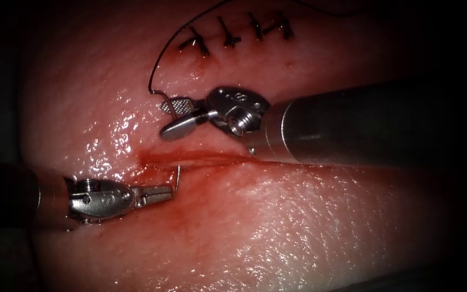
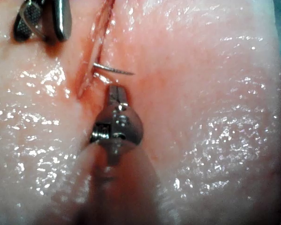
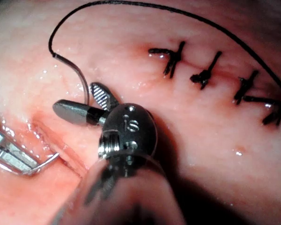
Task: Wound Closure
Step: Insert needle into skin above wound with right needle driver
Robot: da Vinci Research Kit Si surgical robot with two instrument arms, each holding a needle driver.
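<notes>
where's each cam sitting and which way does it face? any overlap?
Endoscope: above and in front of the tissue, looking down at the cut; both shafts show, left gripper by the needle's protruding tip, right gripper open, holding nothing.
Left wrist: on the left arm, looking along its shaft at its own gripper.
Right wrist: on the right arm, looking along its shaft at its open gripper, stitches beyond.
Shared: both wrist views catch the needle in the tissue at the cut, and each other's gripper.
</notes>
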